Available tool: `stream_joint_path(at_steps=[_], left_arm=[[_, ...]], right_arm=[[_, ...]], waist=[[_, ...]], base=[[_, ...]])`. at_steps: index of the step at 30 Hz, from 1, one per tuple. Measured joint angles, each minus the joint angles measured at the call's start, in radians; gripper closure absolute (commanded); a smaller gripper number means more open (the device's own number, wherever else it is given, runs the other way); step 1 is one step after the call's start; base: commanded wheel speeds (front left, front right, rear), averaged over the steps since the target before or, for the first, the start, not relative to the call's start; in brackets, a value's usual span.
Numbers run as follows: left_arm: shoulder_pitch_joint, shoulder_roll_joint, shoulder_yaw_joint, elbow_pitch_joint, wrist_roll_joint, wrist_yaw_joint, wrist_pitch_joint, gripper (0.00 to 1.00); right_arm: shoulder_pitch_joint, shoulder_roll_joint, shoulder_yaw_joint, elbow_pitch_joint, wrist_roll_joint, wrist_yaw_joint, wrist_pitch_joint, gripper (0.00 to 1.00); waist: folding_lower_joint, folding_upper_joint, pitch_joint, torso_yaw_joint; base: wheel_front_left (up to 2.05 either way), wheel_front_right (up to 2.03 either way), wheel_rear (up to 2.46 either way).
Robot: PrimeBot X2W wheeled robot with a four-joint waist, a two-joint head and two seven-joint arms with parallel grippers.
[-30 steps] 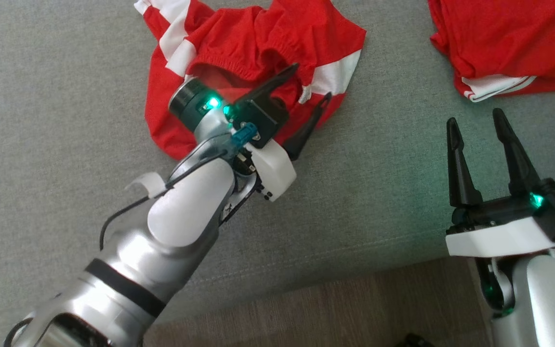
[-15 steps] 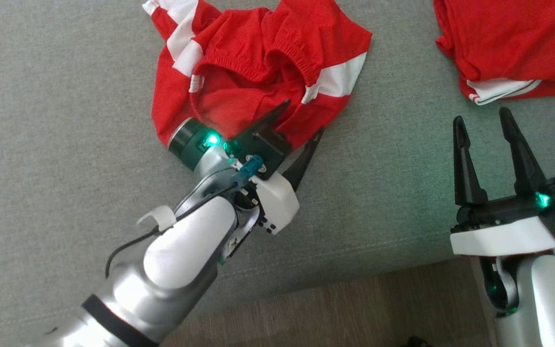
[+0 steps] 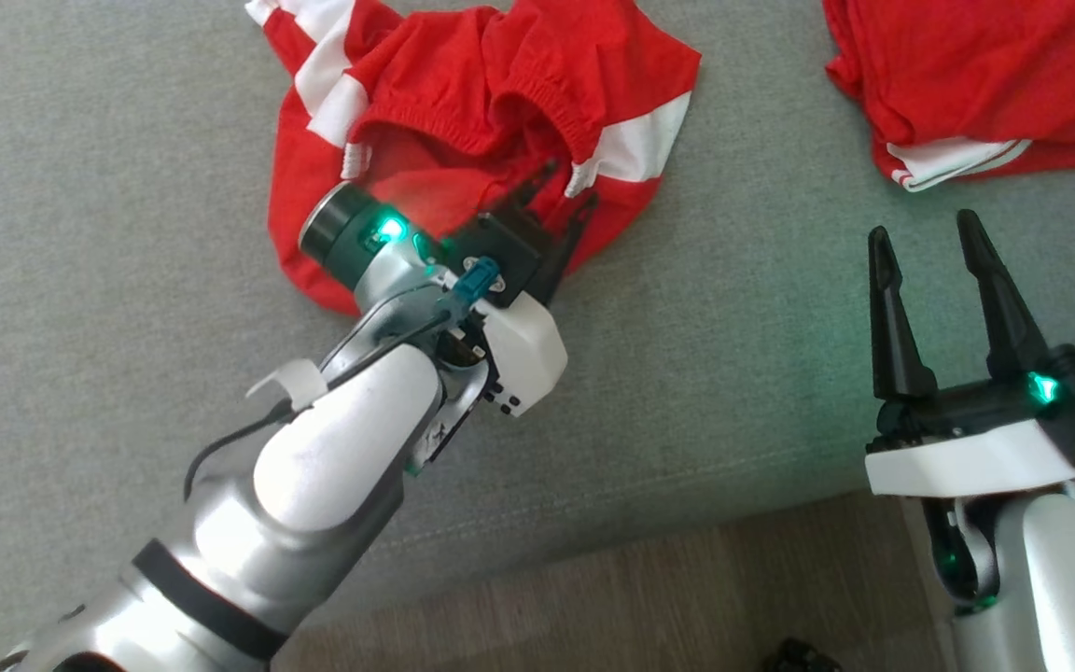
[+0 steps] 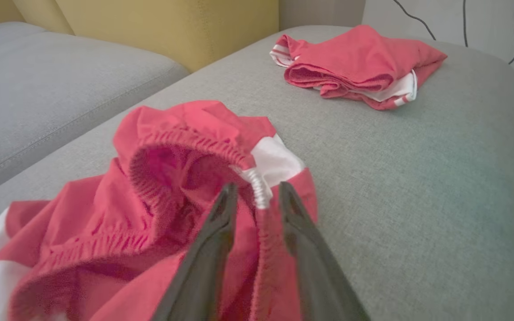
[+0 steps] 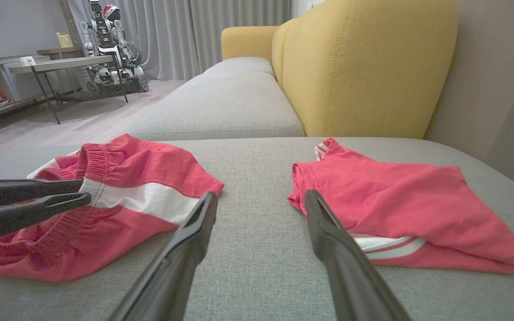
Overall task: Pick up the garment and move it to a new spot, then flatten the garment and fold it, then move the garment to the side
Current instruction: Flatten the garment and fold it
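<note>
Sofa cushion (image 3: 80, 233): Grey woven fabric spreads across our head view, with a strip of wooden floor (image 3: 640, 607) along its near edge.
Left arm (image 3: 342, 448): Silver and white, it reaches up from the lower left corner on a diagonal toward the upper middle.
Garment (image 3: 463, 103): Red shorts with white stripes lie crumpled on the cushion at upper centre. The gathered waistband (image 4: 185, 139) gapes open.
Left gripper (image 3: 567, 184): We see it over the right half of the shorts, close to a white stripe (image 3: 635, 149). Its fingers (image 4: 210, 249) stand narrow, one on each side of a raised ridge of waistband. Red cloth and a white ribbed bit fill the gap. We cannot tell whether the fingers pinch the ridge or merely flank it.
Right gripper (image 3: 922, 231): It hovers at the lower right above bare cushion near the front edge. Its fingers are spread wide with nothing between them, well apart from the shorts.
Second garment (image 3: 957, 75): Another red piece with white trim lies roughly folded at the upper right, well apart from the shorts.
Backrest (image 5: 364, 67): In our right wrist view, yellow upholstery rises behind the cushion.
</note>
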Motion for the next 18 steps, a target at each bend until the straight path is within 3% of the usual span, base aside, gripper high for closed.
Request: stream_joint_path(at_steps=[1, 2, 3, 10, 18], left_arm=[[-0.002, 0.0, -0.001, 0.003, 0.0, -0.003, 0.006, 0.62], [-0.006, 0.0, -0.003, 0.006, 0.0, -0.006, 0.012, 0.91], [-0.012, 0.0, -0.004, 0.012, 0.0, -0.007, 0.019, 1.0], [-0.035, 0.003, 0.0, 0.036, -0.016, -0.026, 0.02, 1.0], [-0.131, 0.001, 0.041, -0.015, -0.14, -0.153, 0.018, 1.0]], right_arm=[[0.0, 0.0, 0.001, 0.001, 0.004, 0.0, 0.0, 0.0], [0.0, 0.0, 0.001, 0.002, 0.005, 0.0, 0.0, 0.0], [-0.001, 0.0, 0.002, 0.003, 0.005, 0.0, 0.0, 0.0], [-0.003, 0.0, 0.002, 0.011, 0.014, 0.0, 0.0, 0.0], [-0.003, 0.0, 0.004, 0.019, 0.029, 0.0, 0.0, 0.0]], waist=[[0.0, 0.0, 0.002, -0.003], [0.0, 0.0, 0.003, -0.005], [0.0, 0.0, 0.005, -0.007], [0.0, 0.0, -0.003, -0.015], [0.0, 0.0, -0.041, -0.006]], base=[[0.0, 0.0, 0.0], [0.0, 0.0, 0.0], [0.0, 0.0, 0.0], [0.0, 0.0, 0.0], [0.0, 0.0, 0.0]])
